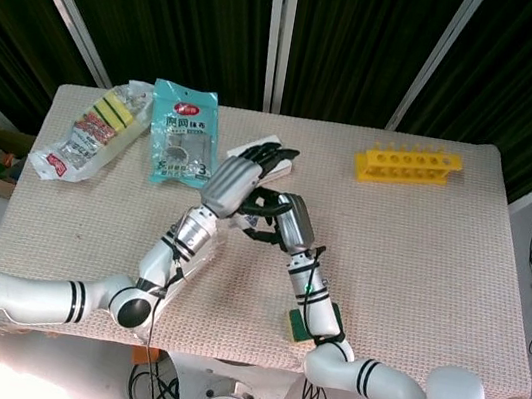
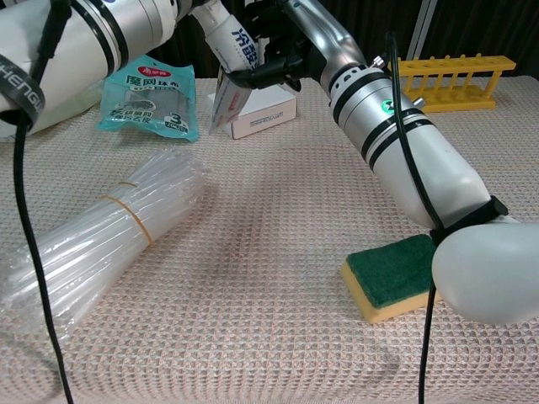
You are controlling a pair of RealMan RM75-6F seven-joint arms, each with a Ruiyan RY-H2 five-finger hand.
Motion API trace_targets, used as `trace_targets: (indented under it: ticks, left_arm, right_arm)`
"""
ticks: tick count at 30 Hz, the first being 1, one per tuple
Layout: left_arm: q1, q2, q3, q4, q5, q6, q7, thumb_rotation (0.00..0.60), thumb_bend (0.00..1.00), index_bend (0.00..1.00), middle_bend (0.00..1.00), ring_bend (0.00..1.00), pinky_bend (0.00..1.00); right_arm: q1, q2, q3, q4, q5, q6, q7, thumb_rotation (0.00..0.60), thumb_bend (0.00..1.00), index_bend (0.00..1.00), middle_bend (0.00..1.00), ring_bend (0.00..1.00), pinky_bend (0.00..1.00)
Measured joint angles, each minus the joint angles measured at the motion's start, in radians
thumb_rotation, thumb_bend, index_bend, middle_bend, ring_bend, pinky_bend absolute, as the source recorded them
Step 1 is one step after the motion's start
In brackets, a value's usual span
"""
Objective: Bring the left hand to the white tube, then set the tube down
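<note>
Dark curtains with pale vertical frames behind; beige woven surface [image 1: 421, 244] in front.

- White tube [image 2: 229, 63]: held clear of the surface, near the middle toward the far edge, crimped flat end tilted downward in front of the white box [image 2: 263, 109].
- Right hand [image 1: 269, 215]: dark fingers curled around the tube, gripping it.
- Left hand [image 1: 239, 177]: laid over the tube's upper end, fingers extended toward the far edge; the chest view shows only its wrist against the tube, so whether it grips cannot be told.
- Bundle of clear straws [image 2: 93, 236]: near-left area, bound by rubber bands.
- Green-and-yellow sponge [image 2: 392, 278]: near edge, beside the right forearm.
- Teal packet [image 1: 182, 133]: far-left area.
- Bagged sponges [image 1: 95, 127]: far-left corner.
- Yellow rack [image 1: 408, 164]: far-right area.
</note>
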Motion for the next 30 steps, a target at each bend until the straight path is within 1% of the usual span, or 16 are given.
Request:
trace_targets:
  ticks: [4,9,14,17,20,24,26,28,29,30]
  left_arm:
    - [0.002,0.011,-0.006,-0.017,-0.014,-0.036,-0.034,0.000,0.00,0.12,0.17,0.10,0.16]
    - [0.005,0.023,-0.012,-0.031,-0.026,-0.050,-0.050,0.000,0.00,0.11,0.15,0.10,0.16]
    - [0.015,0.042,-0.027,-0.053,-0.024,-0.038,-0.068,0.000,0.00,0.11,0.15,0.10,0.16]
    - [0.027,0.067,-0.041,-0.069,-0.016,-0.006,-0.068,0.000,0.00,0.11,0.15,0.10,0.16]
    - [0.051,0.108,-0.052,-0.088,-0.004,0.044,-0.053,0.000,0.00,0.11,0.15,0.10,0.16]
    - [0.113,0.189,-0.059,-0.121,0.005,0.122,-0.027,0.000,0.00,0.11,0.15,0.10,0.16]
    - [0.147,0.230,-0.053,-0.133,0.009,0.147,-0.011,0.000,0.00,0.11,0.15,0.10,0.16]
    - [0.191,0.277,-0.033,-0.139,0.015,0.170,0.021,0.000,0.00,0.11,0.15,0.10,0.16]
    - [0.210,0.296,-0.019,-0.141,0.019,0.180,0.038,0.000,0.00,0.11,0.15,0.10,0.16]
    - [0.234,0.318,0.002,-0.141,0.025,0.193,0.060,0.000,0.00,0.11,0.15,0.10,0.16]
  right_arm:
    - [0.003,-0.002,0.003,0.005,0.001,-0.001,0.003,0.600,0.53,1.00,0.92,0.81,0.93]
    - [0.003,-0.002,0.002,0.011,0.002,-0.002,0.004,0.600,0.54,1.00,0.92,0.81,0.93]
    - [-0.006,0.004,-0.011,0.011,0.001,-0.003,0.003,0.600,0.53,1.00,0.92,0.81,0.93]
    - [-0.023,0.019,-0.032,0.005,-0.008,0.004,-0.001,0.600,0.53,1.00,0.92,0.81,0.93]
    - [-0.052,0.046,-0.052,-0.004,-0.020,0.025,-0.010,0.600,0.53,1.00,0.92,0.81,0.92]
    - [-0.093,0.108,-0.075,-0.032,-0.027,0.044,-0.034,0.600,0.53,1.00,0.92,0.81,0.93]
    - [-0.112,0.145,-0.084,-0.050,-0.030,0.052,-0.056,0.600,0.52,1.00,0.92,0.81,0.93]
    - [-0.129,0.188,-0.094,-0.069,-0.033,0.061,-0.099,0.600,0.50,1.00,0.92,0.81,0.92]
    - [-0.136,0.202,-0.098,-0.077,-0.034,0.064,-0.124,0.600,0.47,0.97,0.91,0.78,0.89]
    - [-0.145,0.219,-0.104,-0.092,-0.032,0.065,-0.165,0.600,0.40,0.89,0.84,0.69,0.80]
